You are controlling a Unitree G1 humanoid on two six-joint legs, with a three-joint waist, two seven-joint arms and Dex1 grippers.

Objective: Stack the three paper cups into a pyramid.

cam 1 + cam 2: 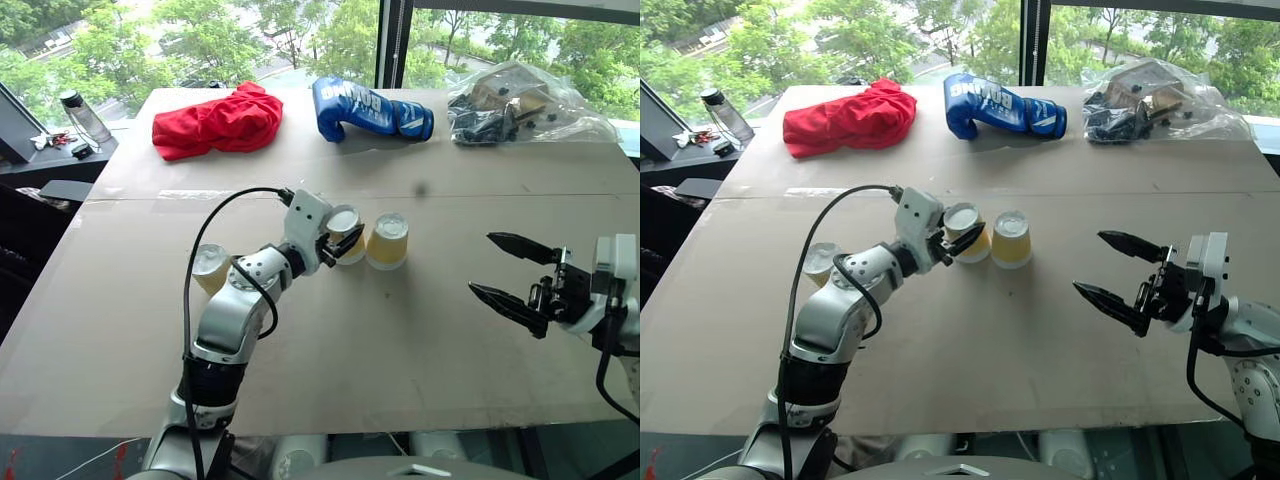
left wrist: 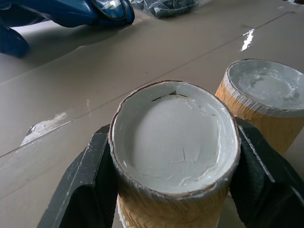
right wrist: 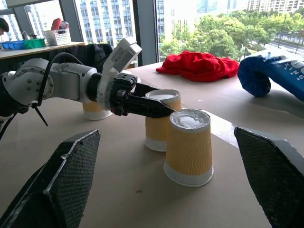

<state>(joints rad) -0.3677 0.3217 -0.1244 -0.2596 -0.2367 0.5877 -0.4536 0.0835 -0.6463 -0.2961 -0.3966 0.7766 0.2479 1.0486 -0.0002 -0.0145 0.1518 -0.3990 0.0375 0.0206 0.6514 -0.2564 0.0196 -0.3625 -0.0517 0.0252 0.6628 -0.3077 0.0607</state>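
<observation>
Three yellow-tan ribbed paper cups stand upside down, white bases up, on the brown table (image 1: pixel 400 340). My left gripper (image 1: pixel 343 241) is shut on the middle cup (image 1: pixel 343 219), one black finger on each side, as the left wrist view shows (image 2: pixel 173 137). A second cup (image 1: pixel 388 242) stands just to its right, almost touching it. The third cup (image 1: pixel 209 266) sits further left, partly hidden behind my left forearm. My right gripper (image 1: pixel 481 263) hangs open and empty to the right of the cups, well apart from them, pointing toward them.
Along the far edge of the table lie a red cloth (image 1: pixel 218 122), a blue boxing glove (image 1: pixel 368 108) and a clear plastic bag of dark items (image 1: pixel 520 105). A bottle (image 1: pixel 85 118) stands on a side surface at the far left.
</observation>
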